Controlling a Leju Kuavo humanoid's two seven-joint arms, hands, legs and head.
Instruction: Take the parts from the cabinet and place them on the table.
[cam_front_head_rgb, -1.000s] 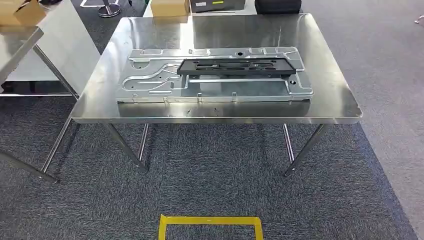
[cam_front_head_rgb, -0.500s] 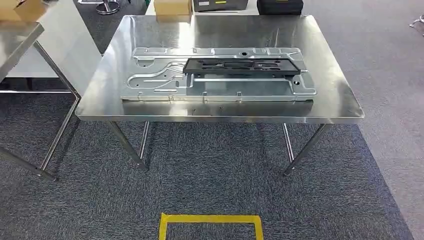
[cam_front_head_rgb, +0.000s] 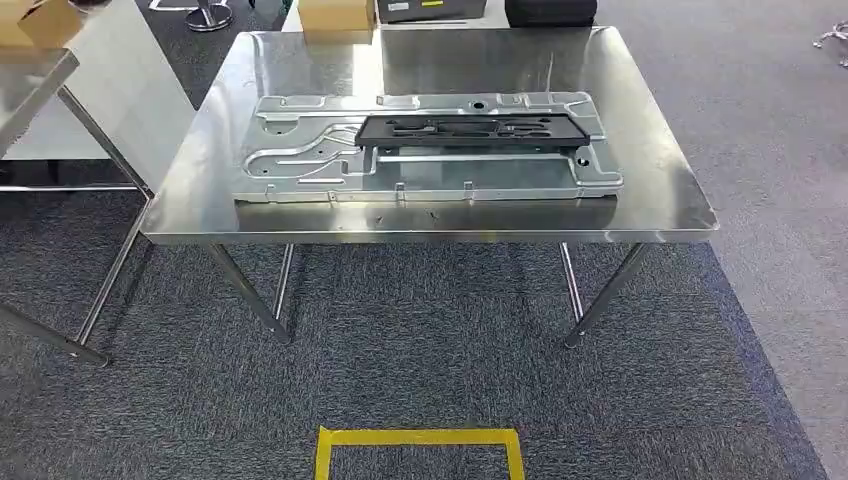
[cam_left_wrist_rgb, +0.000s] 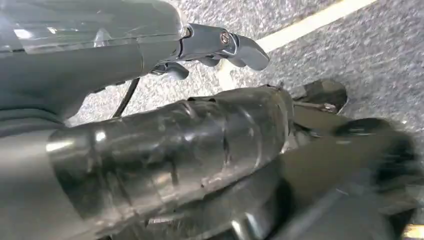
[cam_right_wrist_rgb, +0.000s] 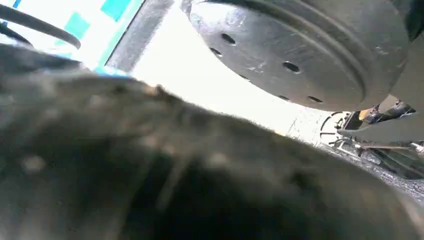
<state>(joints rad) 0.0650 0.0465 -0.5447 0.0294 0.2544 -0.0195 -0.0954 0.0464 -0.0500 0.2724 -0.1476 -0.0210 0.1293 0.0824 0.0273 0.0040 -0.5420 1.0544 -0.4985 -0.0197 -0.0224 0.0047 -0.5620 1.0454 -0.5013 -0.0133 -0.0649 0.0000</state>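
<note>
Desk (cam_front_head_rgb: 640, 205): steel, standing on grey carpet. Silver panel (cam_front_head_rgb: 300, 160) lying flat across its middle; black part (cam_front_head_rgb: 470, 130) resting on the panel's far right half. Box (cam_front_head_rgb: 338, 13) sitting beyond the far edge. Yellow tape (cam_front_head_rgb: 420, 437) marking the near floor. Left hand (cam_left_wrist_rgb: 220, 47): hanging empty, fingers apart. Right hand: state blurred, cannot tell.

A broad silver panel (cam_front_head_rgb: 420, 160) bearing a black bracket (cam_front_head_rgb: 470, 130) fills the table's (cam_front_head_rgb: 660, 215) middle, edges bare.
</note>
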